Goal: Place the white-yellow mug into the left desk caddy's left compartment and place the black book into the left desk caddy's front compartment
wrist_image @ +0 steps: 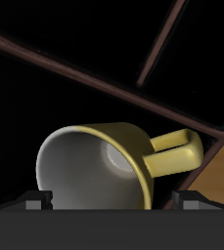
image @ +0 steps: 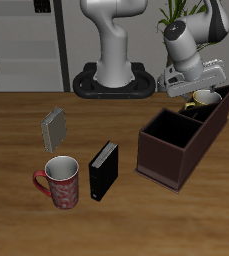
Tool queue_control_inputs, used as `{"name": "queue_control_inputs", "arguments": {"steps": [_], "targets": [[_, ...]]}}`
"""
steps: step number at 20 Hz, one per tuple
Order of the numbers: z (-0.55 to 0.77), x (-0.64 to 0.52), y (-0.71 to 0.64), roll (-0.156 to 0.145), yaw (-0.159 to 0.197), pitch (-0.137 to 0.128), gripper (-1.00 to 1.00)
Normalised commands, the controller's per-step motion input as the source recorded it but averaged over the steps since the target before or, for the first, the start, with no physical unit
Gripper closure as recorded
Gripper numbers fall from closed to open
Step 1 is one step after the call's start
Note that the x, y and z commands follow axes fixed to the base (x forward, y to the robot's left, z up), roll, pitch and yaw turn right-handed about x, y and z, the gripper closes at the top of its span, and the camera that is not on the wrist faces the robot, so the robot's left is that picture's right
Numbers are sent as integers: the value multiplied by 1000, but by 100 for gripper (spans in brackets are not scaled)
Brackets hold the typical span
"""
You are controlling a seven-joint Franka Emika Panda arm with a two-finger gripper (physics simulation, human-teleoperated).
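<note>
While our gripper [image: 201, 88] hangs over the far end of the left desk caddy [image: 164, 152], the white-yellow mug [image: 202, 99] sits just beneath it, down among the caddy's rear sections. From the exterior view we see only a pale rim and a patch of yellow past the caddy's wall, with the gripper's body close above. Our wrist view shows the mug [wrist_image: 104, 166] standing upright, its mouth turned toward the camera and its yellow handle sticking out sideways. Dark maroon partition walls [wrist_image: 162, 44] cross behind it, and a strip of wooden table [wrist_image: 221, 181] shows beyond the caddy's edge. Two dark fingertips [wrist_image: 35, 203] frame the mug's lower rim, one at each side, standing wide apart. They merely flank the mug, so the pincer is open and not grasping it. Which compartment holds the mug is unclear to us.

Farther forward on the table, the black book [image: 103, 171] stands upright, well apart from the caddy and just beside a red patterned mug [image: 60, 182] with a red handle. A smaller grey book [image: 54, 128] stands behind that mug, tilted slightly. The caddy's big square section, nearest the black book, shows a dark interior.
</note>
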Motion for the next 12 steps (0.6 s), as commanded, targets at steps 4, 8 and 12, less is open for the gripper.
{"name": "queue_control_inputs", "arguments": {"steps": [4,8,12], "targets": [[317,5,-97,2,-5,-59,-100],[390,226,-345,-71,-22,-50,-100],[297,382,-410,-94,12,-25,-100]]}}
